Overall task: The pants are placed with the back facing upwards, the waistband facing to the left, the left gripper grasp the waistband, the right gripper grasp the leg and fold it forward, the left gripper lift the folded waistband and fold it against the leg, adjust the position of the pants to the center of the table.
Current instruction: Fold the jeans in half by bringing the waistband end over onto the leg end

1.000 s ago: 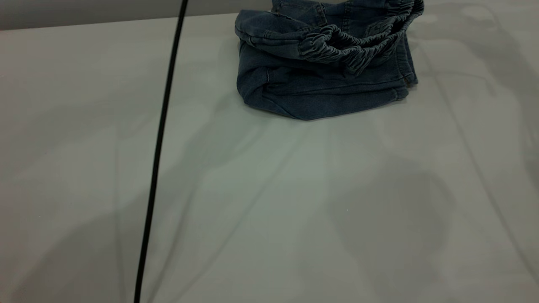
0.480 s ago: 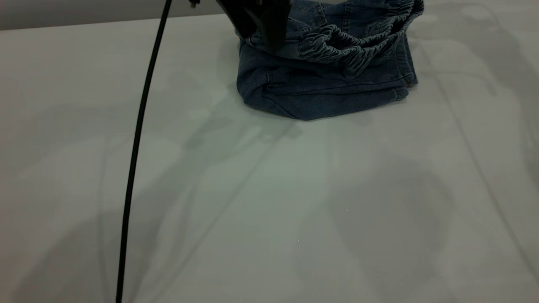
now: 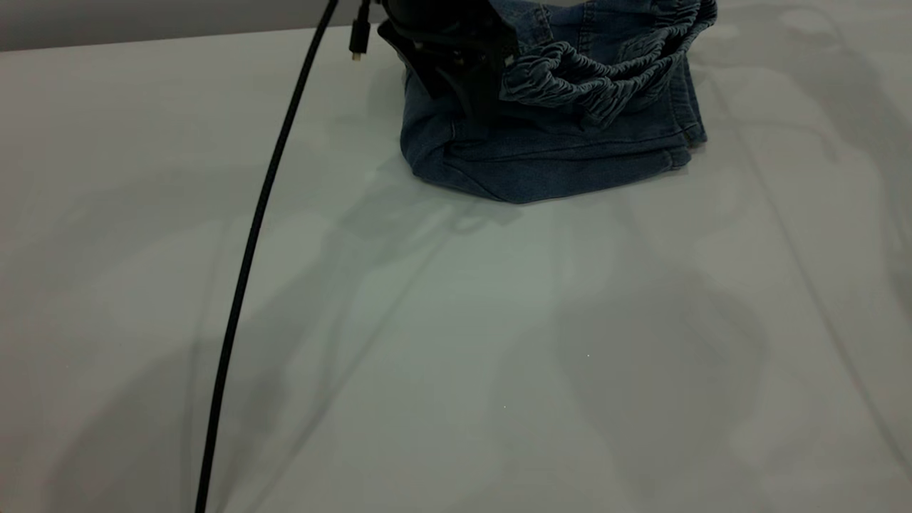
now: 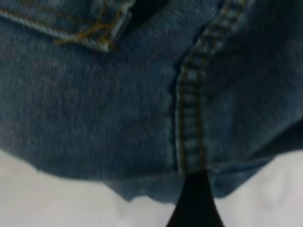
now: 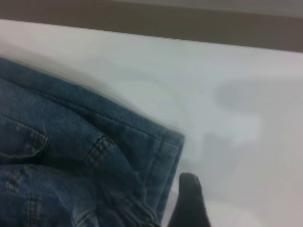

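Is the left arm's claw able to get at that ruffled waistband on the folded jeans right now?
Probably yes. The left gripper is already down on the pants, right beside the waistband, which lies on top of the bundle with nothing covering it. Whether its fingers are open is hidden.

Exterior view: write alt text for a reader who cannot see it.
Folded blue denim pants lie at the far edge of a pale table, ruffled waistband on top. The left gripper presses down on their left end. A black cable hangs across the left foreground.

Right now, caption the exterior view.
Left hand over folded pants, ruffled waistband on top, at the table's far edge.
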You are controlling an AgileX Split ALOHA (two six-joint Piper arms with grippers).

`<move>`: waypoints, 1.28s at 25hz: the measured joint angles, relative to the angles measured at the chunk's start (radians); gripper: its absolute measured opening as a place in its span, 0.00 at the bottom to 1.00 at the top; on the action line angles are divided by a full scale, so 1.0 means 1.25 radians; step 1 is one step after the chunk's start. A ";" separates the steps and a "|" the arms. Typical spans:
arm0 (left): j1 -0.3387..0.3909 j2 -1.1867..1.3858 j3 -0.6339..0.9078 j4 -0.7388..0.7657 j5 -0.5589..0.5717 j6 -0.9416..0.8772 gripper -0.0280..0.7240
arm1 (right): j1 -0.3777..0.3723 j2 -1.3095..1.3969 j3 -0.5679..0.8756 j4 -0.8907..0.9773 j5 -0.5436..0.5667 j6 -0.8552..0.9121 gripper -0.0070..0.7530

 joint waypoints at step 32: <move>-0.031 0.008 0.000 -0.023 -0.464 0.001 0.69 | 0.000 0.000 0.000 0.018 0.000 0.000 0.62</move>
